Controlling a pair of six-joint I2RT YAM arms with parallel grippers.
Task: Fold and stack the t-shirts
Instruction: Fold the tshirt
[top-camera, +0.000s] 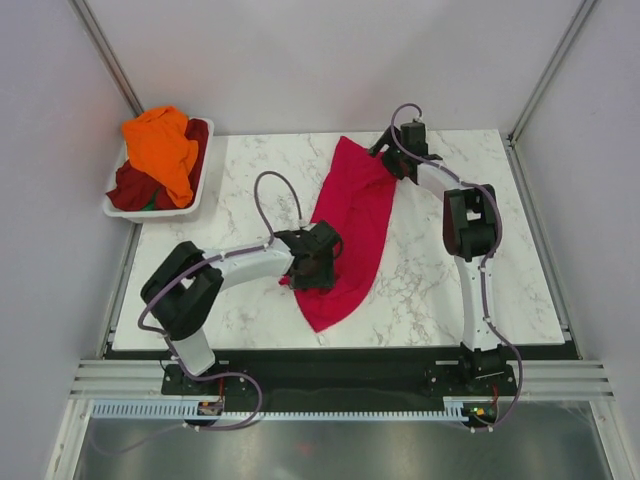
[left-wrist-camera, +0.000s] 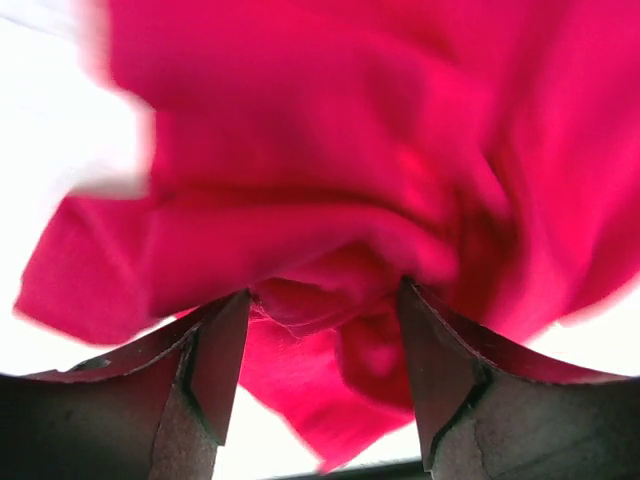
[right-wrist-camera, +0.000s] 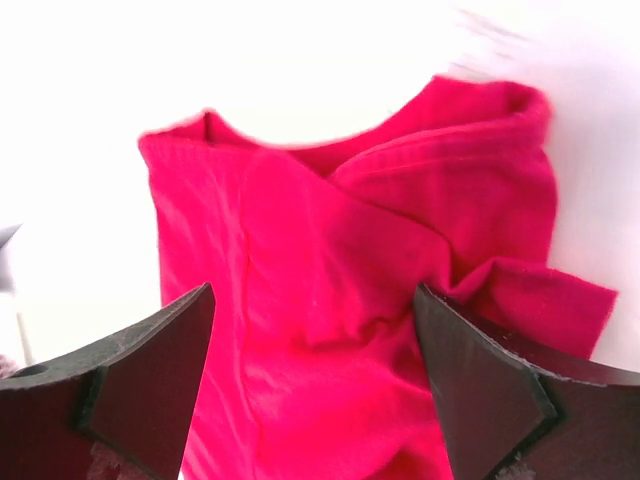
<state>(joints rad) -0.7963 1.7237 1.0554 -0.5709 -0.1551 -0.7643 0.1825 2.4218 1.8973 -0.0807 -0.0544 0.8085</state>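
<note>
Evidently working on only the 1st of 3 t-shirts, with nothing folded and nothing stacked yet. Handling the crimson-pink t-shirt (top-camera: 355, 225), lying as a long, loosely doubled-over strip running diagonally across the marble table (top-camera: 450, 290), rumpled rather than squared. Holding the right gripper (right-wrist-camera: 312, 292) just above the shirt's far end, fingers spread wide, gripping nothing. Holding the left gripper (left-wrist-camera: 325, 295) down at the shirt's near-left edge, fingers (left-wrist-camera: 215, 360) standing apart with a wad of cloth bunched between them; not showing clearly whether pinching that wad or merely sitting around it, so cannot tell. Leaving the orange t-shirt (top-camera: 165, 145) and the dark maroon t-shirt (top-camera: 128, 188) heaped together in the white basket (top-camera: 150, 213) at the far-left corner, orange on top, well apart from both arms. Judging the job as barely begun: needing to flatten and fold the crimson-pink one, then fetching, folding and piling the other 2 on it. Seeing no finished pile anywhere on the table.
</note>
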